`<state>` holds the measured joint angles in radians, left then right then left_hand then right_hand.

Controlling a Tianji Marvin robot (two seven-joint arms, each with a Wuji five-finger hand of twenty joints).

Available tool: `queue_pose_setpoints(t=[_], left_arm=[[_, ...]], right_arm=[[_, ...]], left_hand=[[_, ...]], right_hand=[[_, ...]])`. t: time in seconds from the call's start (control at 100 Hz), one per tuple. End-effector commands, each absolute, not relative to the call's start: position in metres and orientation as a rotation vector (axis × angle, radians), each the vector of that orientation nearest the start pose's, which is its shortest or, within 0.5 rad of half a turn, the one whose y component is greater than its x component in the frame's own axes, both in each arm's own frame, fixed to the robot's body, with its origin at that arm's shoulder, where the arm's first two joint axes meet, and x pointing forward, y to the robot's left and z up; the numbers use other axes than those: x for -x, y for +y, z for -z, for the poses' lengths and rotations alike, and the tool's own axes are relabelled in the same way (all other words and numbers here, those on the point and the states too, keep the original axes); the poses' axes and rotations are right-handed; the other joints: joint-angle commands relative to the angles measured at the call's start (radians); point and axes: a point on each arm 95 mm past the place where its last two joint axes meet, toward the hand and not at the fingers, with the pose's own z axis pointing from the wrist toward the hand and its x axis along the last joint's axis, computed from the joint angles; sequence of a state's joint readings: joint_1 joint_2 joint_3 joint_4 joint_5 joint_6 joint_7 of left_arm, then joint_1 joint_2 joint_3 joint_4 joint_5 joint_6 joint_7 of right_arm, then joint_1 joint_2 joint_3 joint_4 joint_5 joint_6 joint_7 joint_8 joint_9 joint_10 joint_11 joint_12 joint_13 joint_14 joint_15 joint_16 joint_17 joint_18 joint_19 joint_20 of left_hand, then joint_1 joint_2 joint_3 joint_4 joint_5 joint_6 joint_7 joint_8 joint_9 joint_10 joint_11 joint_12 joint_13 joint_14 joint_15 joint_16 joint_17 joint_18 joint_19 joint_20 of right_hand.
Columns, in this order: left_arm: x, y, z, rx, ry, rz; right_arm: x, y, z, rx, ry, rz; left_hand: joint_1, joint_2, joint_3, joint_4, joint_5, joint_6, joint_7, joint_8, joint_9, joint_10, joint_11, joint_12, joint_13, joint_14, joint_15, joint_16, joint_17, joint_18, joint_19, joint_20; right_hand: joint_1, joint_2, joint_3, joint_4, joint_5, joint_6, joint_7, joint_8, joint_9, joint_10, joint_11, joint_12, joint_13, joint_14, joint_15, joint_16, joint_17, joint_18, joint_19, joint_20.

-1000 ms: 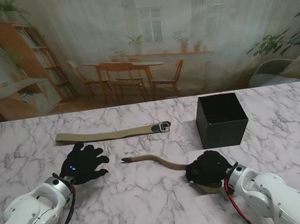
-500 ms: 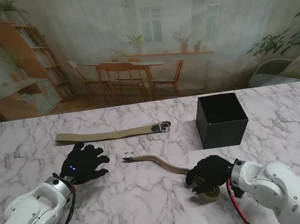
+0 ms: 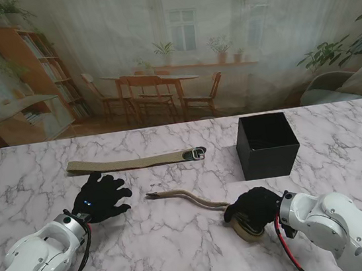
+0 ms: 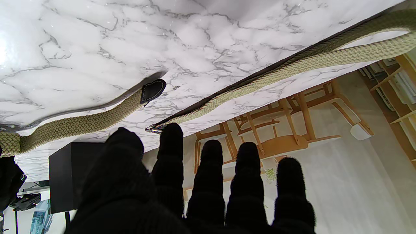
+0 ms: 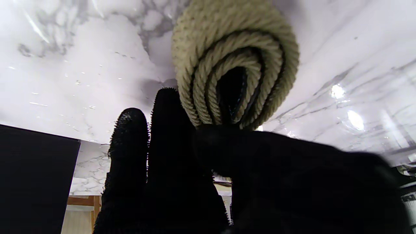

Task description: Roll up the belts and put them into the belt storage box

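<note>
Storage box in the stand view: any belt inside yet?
No, the black storage box shows only a dark interior; both belts lie on the table.

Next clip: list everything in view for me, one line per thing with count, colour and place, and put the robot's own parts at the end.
Flat belt: 1, khaki with a metal buckle at its right end, laid out straight on the far left half of the table.
Half-rolled belt: 1, khaki with a dark tip, loose tail across the middle, its coil at the right hand.
Box: 1, black, open top, far right of centre.
Table: 1, white marble with grey veins, under everything.
Backdrop: 1, printed room scene behind the table.
Left hand: 1, black glove, fingers spread, holding nothing, near left.
Right hand: 1, black glove, closed on the coil, near right.
Arms: 2, white, rising from the near corners.
</note>
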<state>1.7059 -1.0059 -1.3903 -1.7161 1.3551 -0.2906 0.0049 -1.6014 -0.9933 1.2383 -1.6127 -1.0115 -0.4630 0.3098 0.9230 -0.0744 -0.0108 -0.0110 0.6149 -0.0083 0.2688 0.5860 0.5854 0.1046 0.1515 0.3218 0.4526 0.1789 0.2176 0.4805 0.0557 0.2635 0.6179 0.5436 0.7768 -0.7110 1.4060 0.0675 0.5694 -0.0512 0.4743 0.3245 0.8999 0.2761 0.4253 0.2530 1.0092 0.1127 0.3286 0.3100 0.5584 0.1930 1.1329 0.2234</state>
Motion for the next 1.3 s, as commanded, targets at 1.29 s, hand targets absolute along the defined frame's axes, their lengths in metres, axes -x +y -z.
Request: queue_pose_setpoints(t=[1.29], left_arm=[[-0.370,0.042,0.312,0.761,1.818,1.280]], right_arm=[[-0.365,-0.011,0.377,-0.833,2.138,-1.398]], left_hand=[[0.007,0.038,-0.010,-0.012,0.020,0.008,-0.009,0.000,0.021,0.009,-0.007,0.007,0.017,0.017,-0.006,0.003,-0.019,0.045,-0.042,0.002]], right_hand=[[-0.379,-0.165,-0.355,-0.258,0.189,-0.191,0.339,0.085,0.146,-0.249,-0.167,-0.068,0.206,-0.130,0.129,0.115,0.211,-0.072,0.116,0.173]])
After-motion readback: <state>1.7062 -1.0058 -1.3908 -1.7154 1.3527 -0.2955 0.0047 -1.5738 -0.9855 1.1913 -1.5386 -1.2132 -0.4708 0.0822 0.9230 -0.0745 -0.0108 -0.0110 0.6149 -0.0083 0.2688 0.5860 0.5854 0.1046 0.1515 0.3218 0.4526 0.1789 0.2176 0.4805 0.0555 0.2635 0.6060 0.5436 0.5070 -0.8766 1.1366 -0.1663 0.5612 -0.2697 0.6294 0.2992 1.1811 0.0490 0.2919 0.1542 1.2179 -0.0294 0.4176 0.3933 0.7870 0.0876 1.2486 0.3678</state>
